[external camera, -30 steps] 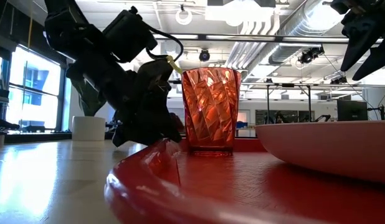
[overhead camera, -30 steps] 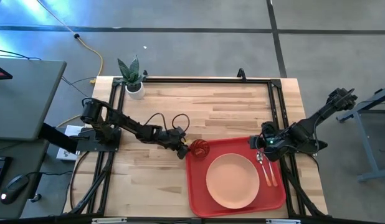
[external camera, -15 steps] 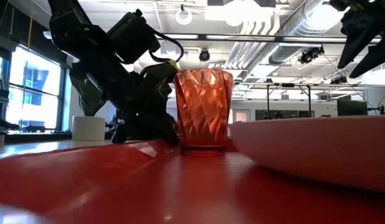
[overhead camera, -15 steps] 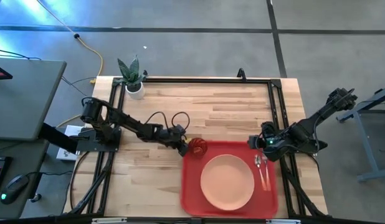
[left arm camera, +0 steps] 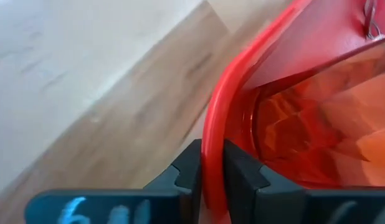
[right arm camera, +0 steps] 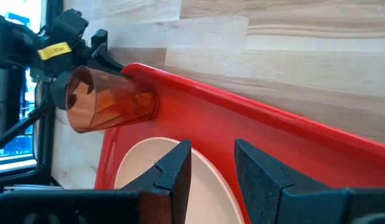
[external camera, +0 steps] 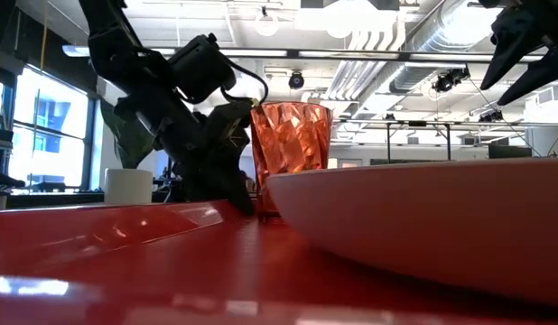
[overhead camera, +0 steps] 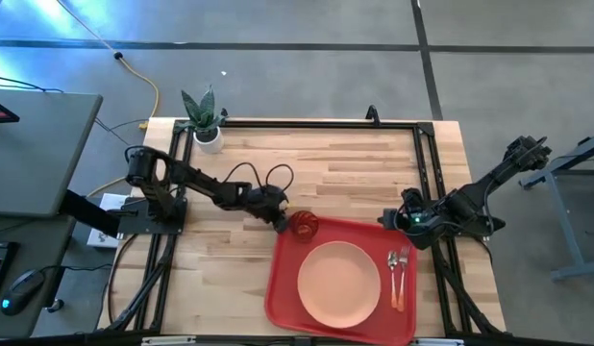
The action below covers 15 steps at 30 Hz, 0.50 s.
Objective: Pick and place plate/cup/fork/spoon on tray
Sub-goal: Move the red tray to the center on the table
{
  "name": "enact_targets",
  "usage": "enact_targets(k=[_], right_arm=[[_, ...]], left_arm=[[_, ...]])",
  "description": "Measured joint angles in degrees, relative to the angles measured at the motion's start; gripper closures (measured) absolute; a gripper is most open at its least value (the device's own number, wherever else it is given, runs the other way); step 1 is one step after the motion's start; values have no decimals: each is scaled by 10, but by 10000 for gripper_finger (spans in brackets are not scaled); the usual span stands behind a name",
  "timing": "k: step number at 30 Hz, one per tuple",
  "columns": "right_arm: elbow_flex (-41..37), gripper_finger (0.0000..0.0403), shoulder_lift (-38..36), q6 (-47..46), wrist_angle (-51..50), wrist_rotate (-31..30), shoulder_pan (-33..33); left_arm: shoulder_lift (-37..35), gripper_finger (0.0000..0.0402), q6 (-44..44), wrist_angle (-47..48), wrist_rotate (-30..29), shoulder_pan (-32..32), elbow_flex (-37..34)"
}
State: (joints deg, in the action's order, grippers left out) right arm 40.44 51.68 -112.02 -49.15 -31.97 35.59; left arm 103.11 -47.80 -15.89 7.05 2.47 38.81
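The tray (overhead camera: 287, 288) is lying on the right half of the wooden counter (overhead camera: 307, 163), toward its near edge. The plate (overhead camera: 338, 284) is sitting in the tray's middle. The cup (overhead camera: 306, 225) is standing upright in the tray's far left corner. The spoon (overhead camera: 393, 274) and the fork (overhead camera: 403, 272) are lying side by side on the tray, just right of the plate. The left gripper (left arm camera: 212, 171) is reaching low to that corner beside the cup, its jaws pinching the tray's rim. The right gripper (right arm camera: 211, 165) is hovering above the tray's far right corner, jaws narrowly parted and holding nothing. A potted plant (overhead camera: 205, 121) is standing at the counter's far left corner.
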Motion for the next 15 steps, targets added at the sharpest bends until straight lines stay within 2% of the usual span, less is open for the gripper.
enact_targets(k=[8, 15], right_arm=[[0, 291, 0, -5, 2, -6, 0], [0, 291, 0, -22, -18, -21, 0]], left_arm=[[-28, 365, 5, 61, -9, 31, -2], [-72, 364, -1, 100, -46, 60, -24]])
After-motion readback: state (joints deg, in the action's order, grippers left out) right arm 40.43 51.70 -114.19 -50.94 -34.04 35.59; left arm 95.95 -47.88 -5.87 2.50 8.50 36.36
